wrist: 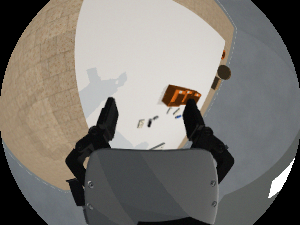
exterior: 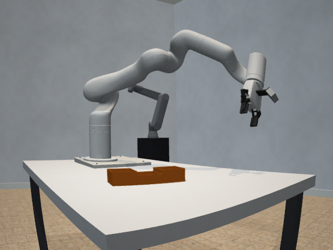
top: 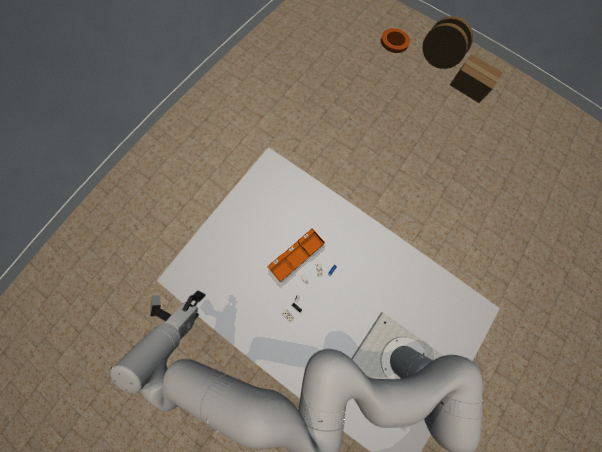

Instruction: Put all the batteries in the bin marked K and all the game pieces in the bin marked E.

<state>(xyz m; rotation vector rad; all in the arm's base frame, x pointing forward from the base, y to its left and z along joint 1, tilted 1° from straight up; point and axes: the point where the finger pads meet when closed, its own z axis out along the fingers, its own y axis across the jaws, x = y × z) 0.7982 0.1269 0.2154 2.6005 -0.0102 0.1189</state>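
- Hanging in the air over the bench near one edge, the claw (top: pixel 194 302) (exterior: pixel 249 116) (wrist: pixel 151 105) is held wide open, with nothing gripped between its fingers.
- Three orange bins (top: pixel 296 257) (exterior: pixel 149 178) (wrist: pixel 172 96) are set end to end in a row on the bench, well apart from the claw; their pale labels are too small to be read, so K and E cannot be told apart.
- No contents can be made out in the bins from above.
- A blue cylindrical object (top: pixel 332 270) (wrist: pixel 178 117) is seen lying near one end of the row.
- Between it and the bins, a pale patterned piece (top: pixel 319 270) (wrist: pixel 176 111) is laid out, with a small whitish object (top: pixel 304 279) just beside the row.
- Farther from the bins, a black oblong object (top: pixel 297 307) (wrist: pixel 149 122) is flanked by a tiny pale item (top: pixel 297 298) (wrist: pixel 155 118) and a pale dotted piece (top: pixel 287 315) (wrist: pixel 140 123).
- Which of these are batteries or game pieces cannot be told with certainty.
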